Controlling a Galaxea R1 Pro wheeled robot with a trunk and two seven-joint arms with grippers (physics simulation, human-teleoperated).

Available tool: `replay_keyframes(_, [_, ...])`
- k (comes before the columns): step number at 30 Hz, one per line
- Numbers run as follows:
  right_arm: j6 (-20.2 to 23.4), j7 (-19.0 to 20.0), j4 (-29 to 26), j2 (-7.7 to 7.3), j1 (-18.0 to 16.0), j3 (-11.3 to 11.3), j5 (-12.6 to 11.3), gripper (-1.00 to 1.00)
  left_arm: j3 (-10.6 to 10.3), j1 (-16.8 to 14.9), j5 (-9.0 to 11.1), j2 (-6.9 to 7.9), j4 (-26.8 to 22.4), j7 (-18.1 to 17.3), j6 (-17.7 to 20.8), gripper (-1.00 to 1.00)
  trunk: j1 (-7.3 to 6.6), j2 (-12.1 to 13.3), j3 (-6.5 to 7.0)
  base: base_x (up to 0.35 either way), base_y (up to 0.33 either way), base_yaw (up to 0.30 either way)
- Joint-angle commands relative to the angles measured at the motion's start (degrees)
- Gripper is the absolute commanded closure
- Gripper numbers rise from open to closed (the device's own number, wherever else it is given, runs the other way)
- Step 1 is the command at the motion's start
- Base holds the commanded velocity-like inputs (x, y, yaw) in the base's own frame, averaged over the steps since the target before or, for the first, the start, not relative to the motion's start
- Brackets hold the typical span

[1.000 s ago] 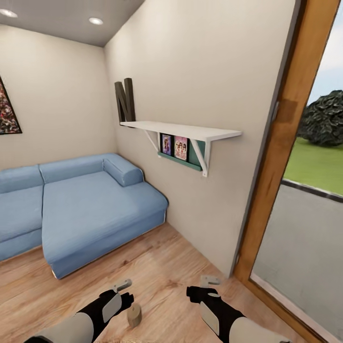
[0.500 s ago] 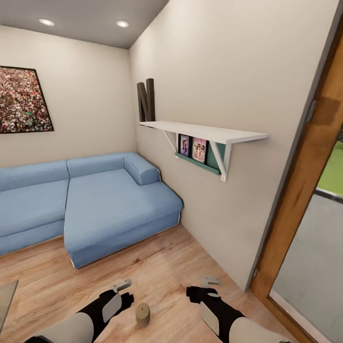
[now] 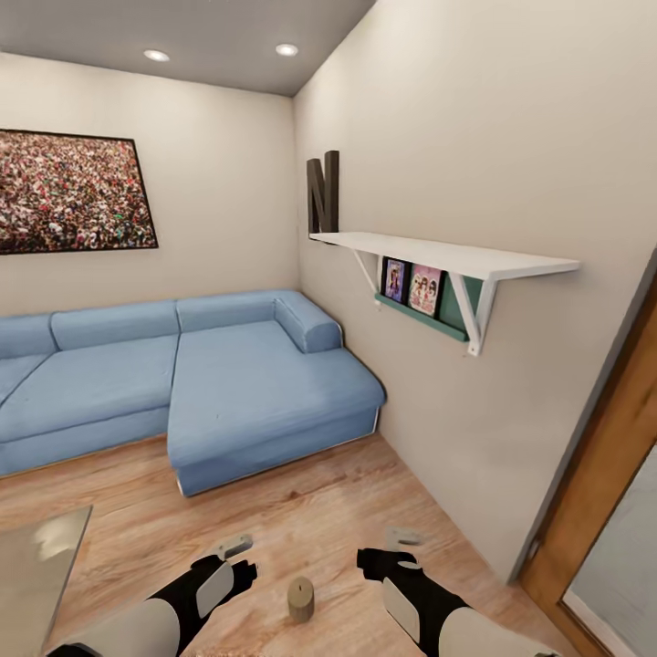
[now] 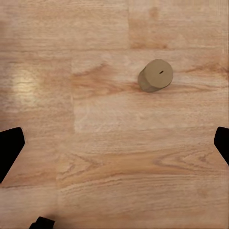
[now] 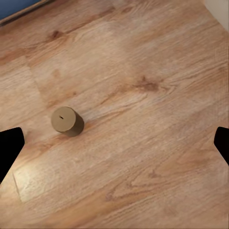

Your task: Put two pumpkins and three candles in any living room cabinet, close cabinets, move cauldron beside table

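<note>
One candle [image 3: 300, 599] stands upright on the wooden floor [image 3: 319, 511], in front of the blue sofa [image 3: 228, 383]. It sits between the left end effector [image 3: 239, 557] and the right end effector [image 3: 388, 549], touching neither. Both are spread wide and hold nothing.

One candle [image 3: 300, 599] stands upright on the wood floor, a short, thick, tan-cream cylinder with a small wick mark on top [image 4: 155, 75] [image 5: 67, 121]. A corner of the glossy grey table [image 3: 36, 566] shows well to its left.
</note>
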Motion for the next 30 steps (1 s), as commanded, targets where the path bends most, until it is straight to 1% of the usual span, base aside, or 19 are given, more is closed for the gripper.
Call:
replay_keyframes(1, [0.2, -0.4, -0.1, -0.03, 0.0, 0.5, -0.4, -1.0, -0.5, 0.0, 0.5, 0.01, -0.1, 0.4, 0.2, -1.0, 0.0, 0.0, -0.06, 0.0, 0.0, 0.276])
replay_keyframes(5, [0.2, -0.4, -0.1, -0.03, 0.0, 0.5, -0.4, -1.0, -0.5, 0.0, 0.5, 0.0, -0.1, 0.4, 0.2, -1.0, 0.0, 0.0, -0.06, 0.018, 0.0, 0.276])
replay_keyframes(9, [0.2, -0.4, -0.1, -0.03, 0.0, 0.5, -0.4, -1.0, -0.5, 0.0, 0.5, 0.0, -0.1, 0.4, 0.2, -1.0, 0.0, 0.0, -0.06, 0.151, 0.0, 0.276])
replay_keyframes(30, [0.2, -0.4, -0.1, -0.03, 0.0, 0.5, -0.4, -1.0, -0.5, 0.0, 0.5, -0.04, -0.1, 0.4, 0.2, -1.0, 0.0, 0.0, -0.06, 0.266, 0.0, 0.276])
